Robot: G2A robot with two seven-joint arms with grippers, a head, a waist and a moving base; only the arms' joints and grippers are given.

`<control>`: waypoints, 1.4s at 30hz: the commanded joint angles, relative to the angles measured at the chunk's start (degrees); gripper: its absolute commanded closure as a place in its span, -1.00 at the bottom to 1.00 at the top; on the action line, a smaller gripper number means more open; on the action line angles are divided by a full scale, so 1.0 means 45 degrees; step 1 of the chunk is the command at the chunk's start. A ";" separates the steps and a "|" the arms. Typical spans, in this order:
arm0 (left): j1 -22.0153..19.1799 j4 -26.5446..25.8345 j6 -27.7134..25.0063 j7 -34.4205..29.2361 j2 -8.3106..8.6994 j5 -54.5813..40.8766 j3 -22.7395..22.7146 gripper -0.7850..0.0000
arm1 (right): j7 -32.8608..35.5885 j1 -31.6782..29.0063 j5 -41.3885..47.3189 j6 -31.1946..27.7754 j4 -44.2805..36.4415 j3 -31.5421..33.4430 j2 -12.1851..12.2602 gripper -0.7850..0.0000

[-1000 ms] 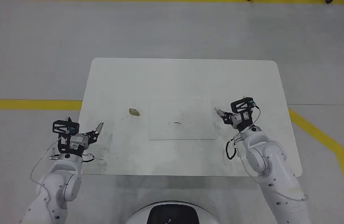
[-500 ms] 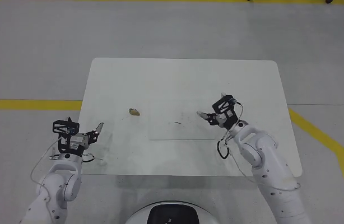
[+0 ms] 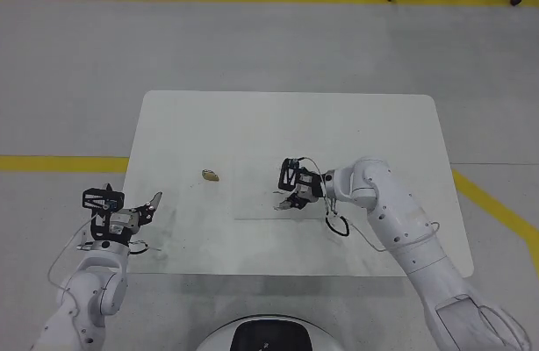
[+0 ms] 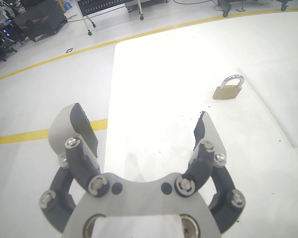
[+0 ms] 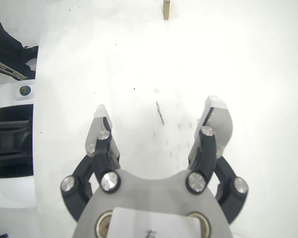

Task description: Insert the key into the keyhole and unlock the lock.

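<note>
A small brass padlock (image 3: 210, 175) with a steel shackle stands on the white table, left of its middle; it also shows as the lock (image 4: 227, 91) and edge-on as the lock (image 5: 166, 1). A thin metal key (image 5: 160, 112) lies flat on the table, the key (image 3: 278, 193) near the centre. My right gripper (image 5: 159, 107) is open and hangs just over the key, a finger to either side. My left gripper (image 4: 141, 120) is open and empty at the table's left front corner (image 3: 153, 204), well short of the lock.
A thin white mat (image 3: 287, 189) lies flat under the key at the table's centre, its raised edge (image 4: 270, 115) running past the lock. The table's left edge (image 4: 111, 100) drops to a floor with a yellow line (image 3: 54, 163).
My right arm has swung left from the table's right side to the centre and now stands over the key. The left arm, lock and key have not moved.
</note>
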 commanded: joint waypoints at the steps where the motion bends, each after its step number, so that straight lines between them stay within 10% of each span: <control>1: 0.0000 0.0000 0.0000 0.0000 0.0000 0.0000 0.0000 -1.00 | 0.0092 0.0324 -0.0066 -0.0057 0.0421 -0.0406 -0.0103 0.20; 6: 0.0000 0.0000 0.0000 0.0000 0.0000 0.0000 0.0000 -1.00 | -0.0008 0.0888 -0.0184 -0.0050 0.1371 -0.1133 -0.0331 0.38; 10: 0.0000 0.0000 0.0000 0.0000 0.0000 0.0000 0.0000 -1.00 | -0.0291 0.1190 -0.0451 -0.0014 0.1854 -0.1474 -0.0440 0.98; 22: 0.0000 0.0000 0.0000 0.0000 0.0000 0.0000 0.0000 -1.00 | -0.2079 0.0066 -0.1933 0.0294 -0.0362 0.0130 0.0286 1.00; 33: 0.0000 0.0000 0.0000 0.0000 0.0000 0.0000 0.0000 -1.00 | -0.8300 -0.3123 -0.2282 0.0987 -0.2340 0.3223 0.1113 1.00; 42: 0.0000 0.0000 0.0000 0.0000 0.0000 0.0000 0.0000 -1.00 | -0.8517 -0.3287 -0.2390 0.0981 -0.2430 0.3325 0.1148 1.00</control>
